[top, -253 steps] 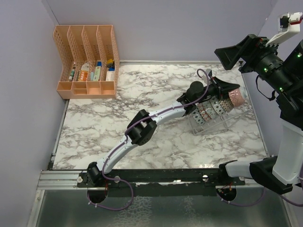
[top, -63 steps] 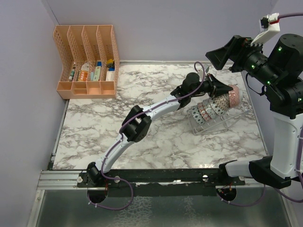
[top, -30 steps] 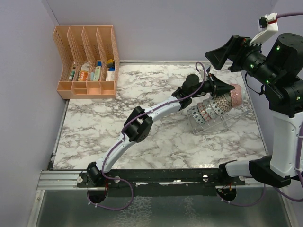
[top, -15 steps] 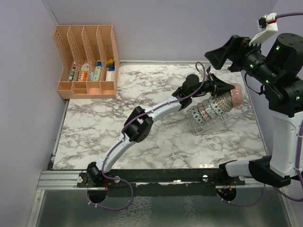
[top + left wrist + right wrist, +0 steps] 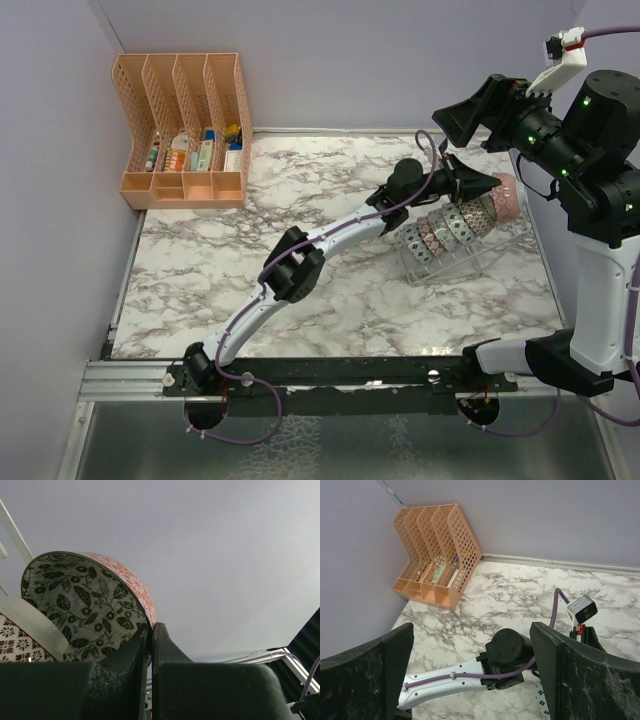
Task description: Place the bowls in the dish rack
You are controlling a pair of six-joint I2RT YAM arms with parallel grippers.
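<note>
Versus half a second ago, the left jaws hold the red bowl (image 5: 506, 199) in almost the same place, past the far-right end of the row. The jaws pinch the bowl's rim: in the wrist view both fingers (image 5: 134, 647) press on the edge, with the leaf-patterned inside facing the camera. The bowl stands on edge in the air, just beyond the last of the racked bowls (image 5: 441, 231) and over the far-right end of the dish rack (image 5: 490, 252). We can't tell whether it touches anything. The row runs near-left to far-right across the table (image 5: 250, 265), and the held bowl's face sits roughly square to that line. We judge the next move is down and slightly back into the end slot. The left arm (image 5: 335, 233) owns it. The right jaws hang spread wide, high up, well apart from the rack.
</note>
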